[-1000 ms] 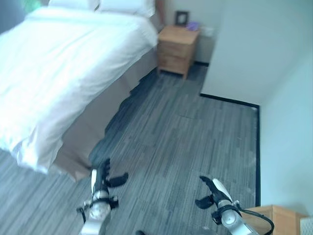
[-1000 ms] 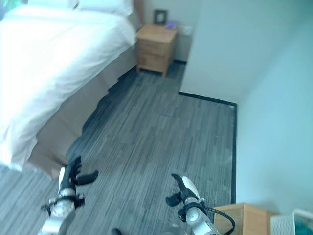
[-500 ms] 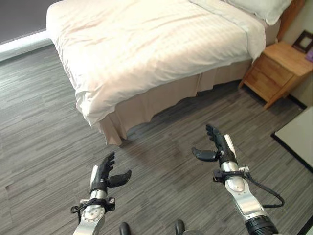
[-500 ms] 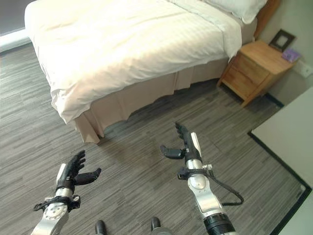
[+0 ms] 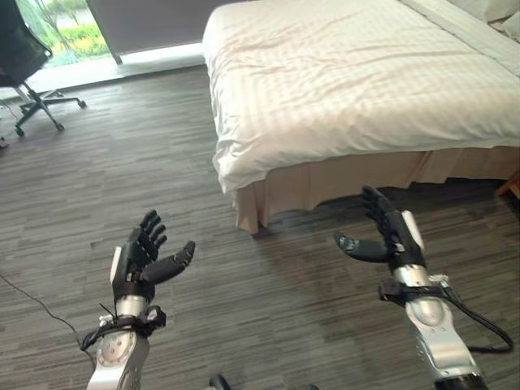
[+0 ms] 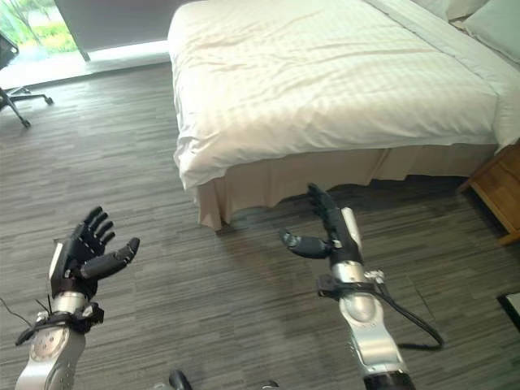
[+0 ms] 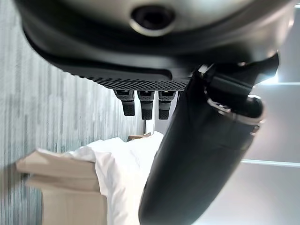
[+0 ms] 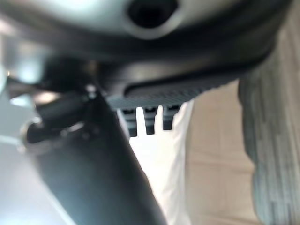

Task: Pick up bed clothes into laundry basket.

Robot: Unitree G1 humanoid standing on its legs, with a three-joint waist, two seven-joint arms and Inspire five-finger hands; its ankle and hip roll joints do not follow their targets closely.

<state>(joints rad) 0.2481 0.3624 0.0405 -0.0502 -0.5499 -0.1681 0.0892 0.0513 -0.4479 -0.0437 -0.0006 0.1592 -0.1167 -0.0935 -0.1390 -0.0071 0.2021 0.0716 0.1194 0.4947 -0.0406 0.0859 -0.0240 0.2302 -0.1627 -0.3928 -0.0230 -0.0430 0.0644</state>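
- Left eye view: the left hand (image 5: pixel 140 262) hovers at 7 o'clock over the grey plank floor (image 5: pixel 97 187), fingers spread straight, holding nothing.
- The right hand (image 5: pixel 388 236) hangs at 4 o'clock, fingers extended, thumb out, empty.
- White bedding (image 5: pixel 357 77) covers the bed (image 5: pixel 341 180) at 1 o'clock, beyond both hands.
- An office chair (image 5: pixel 24 65) stands at 10 o'clock.

Bed (image 5: pixel 366 81) cut off at right edge; office chair (image 5: pixel 24 61) cropped at left.
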